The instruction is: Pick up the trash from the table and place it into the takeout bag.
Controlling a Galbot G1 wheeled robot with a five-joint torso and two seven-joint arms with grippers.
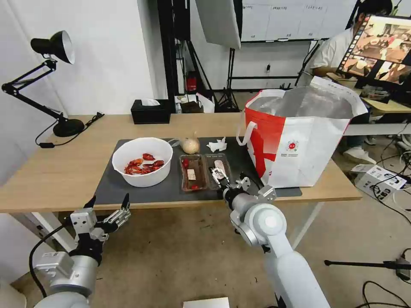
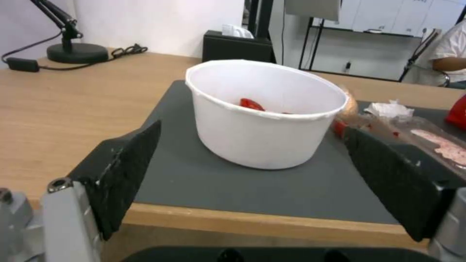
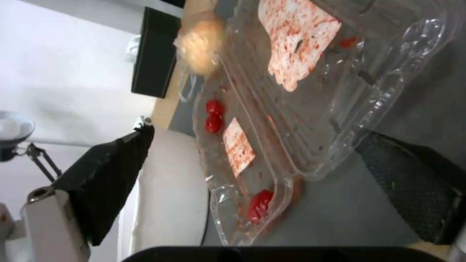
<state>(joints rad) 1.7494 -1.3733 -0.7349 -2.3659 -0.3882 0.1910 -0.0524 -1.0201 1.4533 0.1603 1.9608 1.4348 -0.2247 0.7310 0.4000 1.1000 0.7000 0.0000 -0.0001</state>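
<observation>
both grippers spread: right gripper (image 1: 221, 174) over tray (image 1: 205, 171); bag (image 1: 299, 141) logo unreadable.

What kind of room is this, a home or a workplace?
Probably a workplace, something like a lab or studio: a photo softbox on a stand, whiteboards on the back wall, and cables on the floor beside the table.

Glossy clear plastic tray (image 1: 205, 171), matt mat (image 1: 128, 188)

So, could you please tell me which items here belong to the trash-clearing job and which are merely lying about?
Job:
white bowl of crayfish shells
clear plastic tray
crumpled tissue
beige knotted lump
takeout bag

Lying about:
black tissue box
desk lamp
monitor
</observation>
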